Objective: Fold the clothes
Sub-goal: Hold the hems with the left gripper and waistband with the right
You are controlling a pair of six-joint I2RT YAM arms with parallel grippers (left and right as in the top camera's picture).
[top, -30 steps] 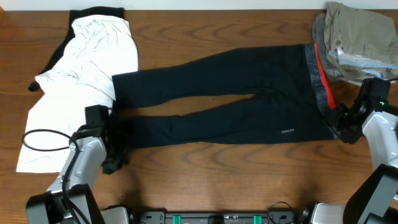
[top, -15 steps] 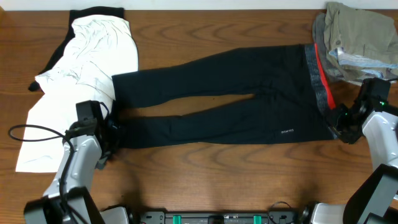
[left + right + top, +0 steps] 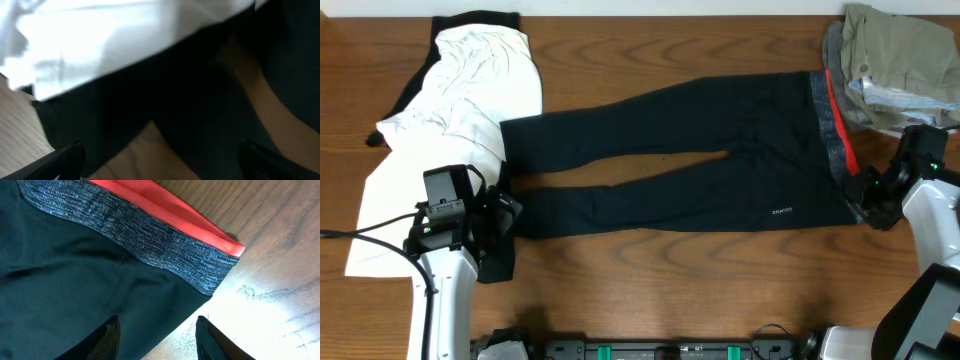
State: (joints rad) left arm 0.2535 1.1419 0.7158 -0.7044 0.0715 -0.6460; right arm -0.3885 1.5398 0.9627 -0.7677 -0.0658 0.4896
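"Where are the leggings, then?"

"The black leggings lie flat across the middle of the surface. The legs point to 9 o'clock, and the grey waistband with its red lining is out at 3 o'clock. The two legs part slightly, with wood showing between them."

"And the left claw?"

"The left claw is down at 8 o'clock, right at the cuff of the nearer leg. Its own camera is blurred, but its fingers sit at the bottom corners, spread wide, with dark cloth and a strip of wood below them. It grips nothing that I can see."

"The right one?"

"The right claw is at 4 o'clock, over the waistband's near corner. Its fingers are parted too. The edge of the leggings runs into the gap, with bare wood on the other side. They aren't closed on the cloth."

"Anything else lying about?"

"A white shirt at 10 o'clock, its right edge against the far leg's cuff. There's also a heap of khaki and grey clothes at 2 o'clock, beside the waistband."
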